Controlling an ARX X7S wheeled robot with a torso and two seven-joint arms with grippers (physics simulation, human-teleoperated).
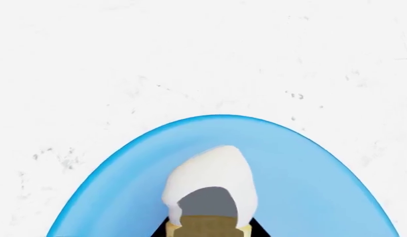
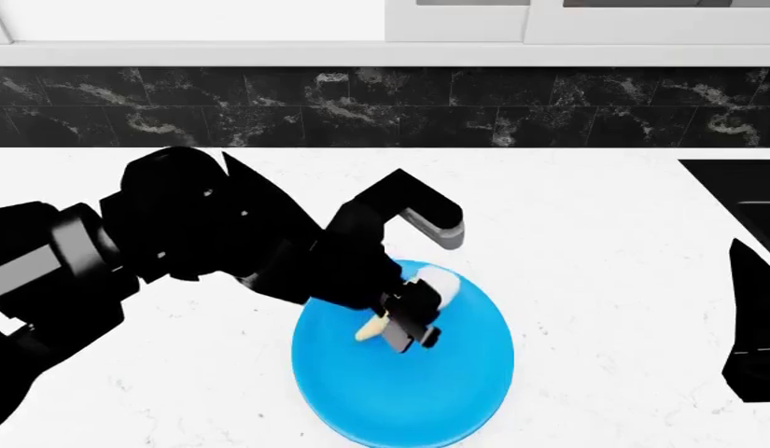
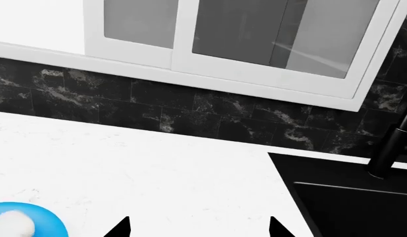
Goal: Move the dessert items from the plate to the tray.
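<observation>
Black left arm reaching in from the left in the head view, its gripper (image 2: 407, 322) down over the blue plate (image 2: 359, 397) on the white speckled table (image 2: 609, 280). Jaws pinched narrow on the ice-cream cone (image 2: 371, 329), whose pale yellow tip pokes out on the left side of the fingers; whether the cone is clear of the plate, I can't tell. Just right of the gripper, the cone's white oval scoop shows over the plate's far part. Left wrist view: white scoop (image 1: 216, 173) filling the space right at the jaws, blue plate beneath. Further right, the black sink (image 2: 746, 191) at the table's edge, and the right gripper (image 3: 199, 228) hangs apart from the plate over bare table, two dark fingertips spread wide, holding nothing.
</observation>
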